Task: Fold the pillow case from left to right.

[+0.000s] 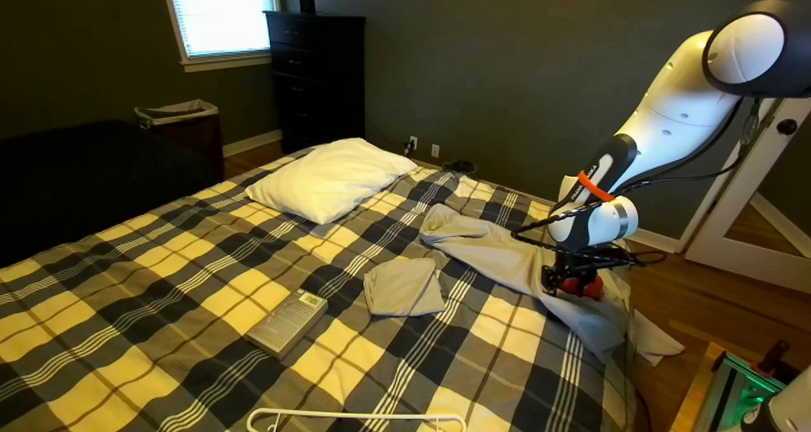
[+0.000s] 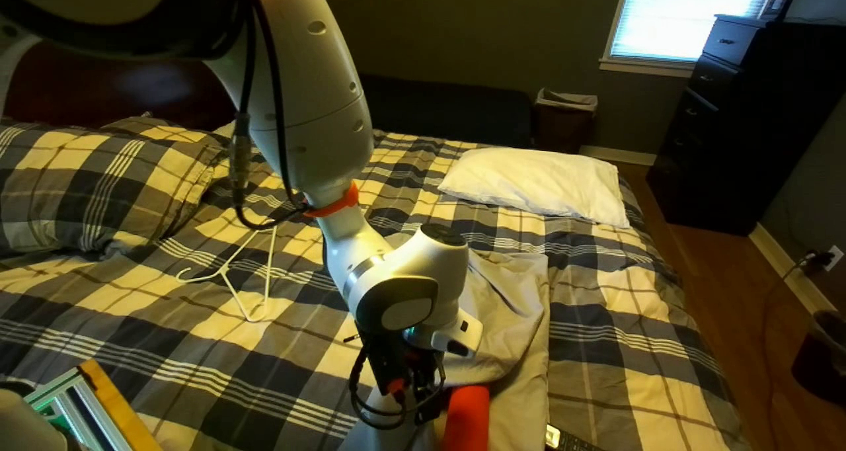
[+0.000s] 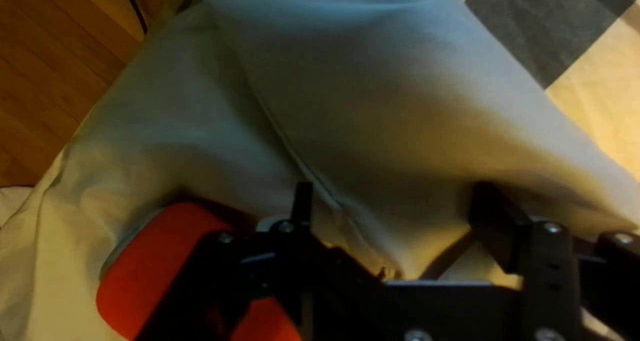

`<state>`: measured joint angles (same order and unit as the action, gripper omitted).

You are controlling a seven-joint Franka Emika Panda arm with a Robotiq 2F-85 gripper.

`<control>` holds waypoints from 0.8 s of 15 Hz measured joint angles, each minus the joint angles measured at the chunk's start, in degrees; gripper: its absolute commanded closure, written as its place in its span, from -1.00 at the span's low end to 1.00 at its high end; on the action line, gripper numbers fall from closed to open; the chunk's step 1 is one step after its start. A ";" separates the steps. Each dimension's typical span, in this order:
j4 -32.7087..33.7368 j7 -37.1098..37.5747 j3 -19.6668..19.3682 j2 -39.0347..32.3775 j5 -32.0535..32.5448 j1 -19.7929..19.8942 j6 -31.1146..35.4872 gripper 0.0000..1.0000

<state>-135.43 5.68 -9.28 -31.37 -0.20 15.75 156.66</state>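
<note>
Pillow case: fold not yet complete

Gripper: jaws set wide apart, as shown in the wrist view; fabric is seen between them, but no pinch on it is shown.

Directly beneath: the pillow case, wrinkled, laid near the side of the plaid-covered bed, one end hung over. Layers appear to be overlapped in part; no even, flattened half is found. Judged left to be done: an edge to be caught, carried across and smoothed.

Red object: set just beside the gripper, against the pillow case; kind not identified.

Differences by view: a raised edge or seam, led toward the gap between the jaws, is made plain in the wrist view alone. A small folded grey cloth and a flat box are shown in an exterior view. A remote control, partly cut off, is shown beside the pillow case in an exterior view.
</note>
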 measured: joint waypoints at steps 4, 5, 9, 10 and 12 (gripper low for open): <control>1.93 -3.67 0.05 -0.96 -1.25 1.88 -1.64 -0.47; 1.96 -4.99 -0.12 -0.72 -1.27 2.40 -1.64 -0.49; 0.18 -17.98 0.75 1.93 -1.10 6.13 -0.93 -1.00; -0.82 -21.90 1.49 2.85 -1.11 7.64 -0.50 -1.00; -3.16 -29.97 3.32 4.81 -1.23 11.05 0.29 -1.00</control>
<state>-138.59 -24.29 -5.96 -26.56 -1.43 26.79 156.95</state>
